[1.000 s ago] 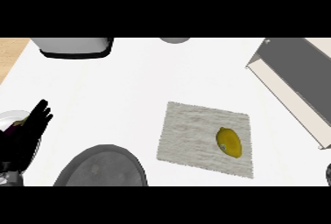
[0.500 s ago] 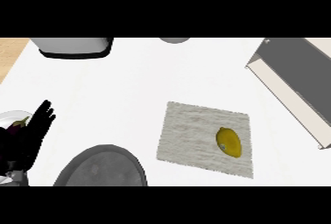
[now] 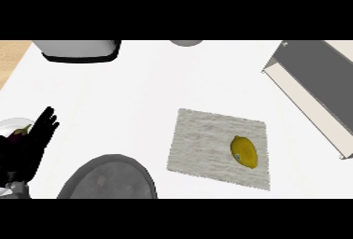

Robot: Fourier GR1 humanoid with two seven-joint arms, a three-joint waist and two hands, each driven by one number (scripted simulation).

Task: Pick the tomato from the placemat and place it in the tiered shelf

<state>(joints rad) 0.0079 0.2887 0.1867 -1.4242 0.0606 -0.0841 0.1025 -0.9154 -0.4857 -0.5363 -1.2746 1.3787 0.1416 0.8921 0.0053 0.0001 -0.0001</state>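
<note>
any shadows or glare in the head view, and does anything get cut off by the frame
Head view: lighting is flat and even, no glare on the white counter; only a faint soft shadow edges the placemat under the yellow fruit. The tiered shelf, the grey plate and the left robot hand are cut by the frame edges.

We see only our left hand, at the left edge. It is fully black, with long slim fingers. A small grey part shows under it.
</note>
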